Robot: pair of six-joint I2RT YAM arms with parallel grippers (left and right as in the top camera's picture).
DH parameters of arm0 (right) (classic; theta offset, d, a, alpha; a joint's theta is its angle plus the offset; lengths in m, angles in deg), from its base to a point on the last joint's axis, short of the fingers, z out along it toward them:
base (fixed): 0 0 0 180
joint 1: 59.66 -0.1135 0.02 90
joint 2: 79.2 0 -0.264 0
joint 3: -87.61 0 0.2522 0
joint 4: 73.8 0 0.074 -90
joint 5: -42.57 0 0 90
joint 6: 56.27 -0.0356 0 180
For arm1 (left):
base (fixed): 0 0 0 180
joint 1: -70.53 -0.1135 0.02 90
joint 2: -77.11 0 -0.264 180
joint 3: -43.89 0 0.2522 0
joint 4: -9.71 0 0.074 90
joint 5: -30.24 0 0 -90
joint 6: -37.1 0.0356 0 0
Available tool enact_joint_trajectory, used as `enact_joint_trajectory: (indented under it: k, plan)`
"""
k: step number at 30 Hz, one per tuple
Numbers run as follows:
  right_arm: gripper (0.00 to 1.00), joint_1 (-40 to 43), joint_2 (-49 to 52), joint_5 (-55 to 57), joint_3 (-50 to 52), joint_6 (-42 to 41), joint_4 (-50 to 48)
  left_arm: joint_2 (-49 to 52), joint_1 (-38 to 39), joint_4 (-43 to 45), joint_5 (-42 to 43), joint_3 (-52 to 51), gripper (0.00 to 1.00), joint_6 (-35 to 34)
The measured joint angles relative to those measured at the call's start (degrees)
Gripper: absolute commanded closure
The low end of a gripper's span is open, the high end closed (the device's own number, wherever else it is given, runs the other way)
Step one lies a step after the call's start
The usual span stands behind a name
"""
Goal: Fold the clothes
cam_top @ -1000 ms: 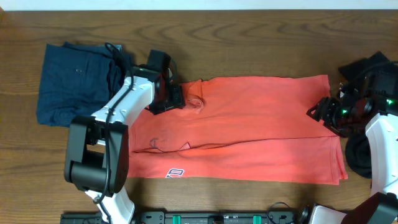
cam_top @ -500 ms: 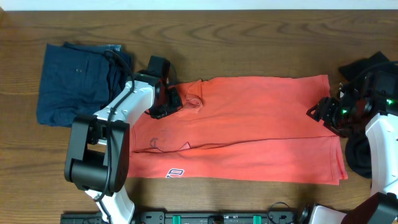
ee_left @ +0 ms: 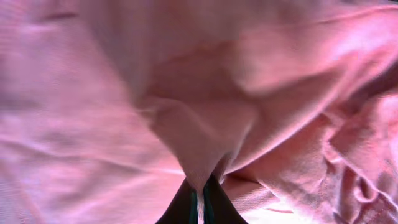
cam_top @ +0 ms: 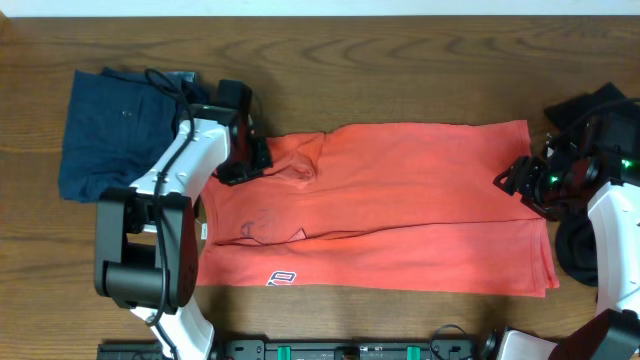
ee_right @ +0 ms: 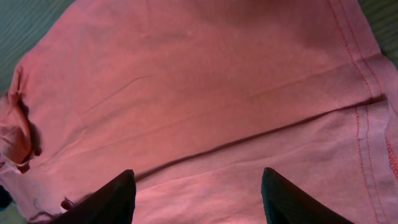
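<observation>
Overhead, the coral-red T-shirt point(cam_top: 400, 200) lies flat across the middle of the wooden table point(cam_top: 400, 60), its long axis running left to right, with a white-and-navy logo point(cam_top: 281, 278) at its near left edge. The left gripper point(cam_top: 262, 160) sits at the shirt's far left corner, where the cloth bunches up. The left wrist view shows its fingers point(ee_left: 186, 208) clamped together on a pinched ridge of shirt fabric. The right gripper point(cam_top: 515, 180) hangs at the shirt's right edge, jaws spread and holding nothing. A dark navy garment point(cam_top: 115, 130) lies folded at the far left, beside the left arm.
</observation>
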Motion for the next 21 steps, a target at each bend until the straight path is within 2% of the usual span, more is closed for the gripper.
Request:
enact_joint_trajectory:
  k: [1, 2, 3, 4, 5, 15, 21]
  plan:
    - [0.37, 0.00, 0.00, 0.02, 0.00, 0.00, 0.00, 0.02, -0.15, -0.39, -0.85, 0.00, 0.93, 0.46]
    - [0.37, 0.00, 0.00, 0.04, 0.00, 0.00, 0.00, 0.02, -0.26, -0.70, -1.42, 0.00, 0.88, 0.90]
    - [0.36, 0.00, 0.00, 0.09, 0.00, 0.00, 0.00, 0.02, -0.33, -1.03, -1.90, 0.00, 0.76, 1.44]
    - [0.36, 0.00, 0.00, 0.13, 0.00, 0.00, 0.00, 0.00, -0.35, -1.27, -2.43, 0.00, 0.58, 2.03]
    - [0.36, 0.00, 0.00, 0.15, 0.00, 0.00, 0.00, 0.00, -0.35, -1.55, -2.51, 0.00, 0.54, 2.14]
    - [0.36, 0.00, 0.00, 0.24, 0.00, 0.00, -0.07, 0.00, 0.81, -3.65, 4.39, 0.00, 0.53, 2.56]
    - [0.36, 0.00, 0.00, 0.24, 0.00, 0.00, 0.02, 0.02, 3.26, 3.06, 2.29, -3.13, 0.54, 1.51]
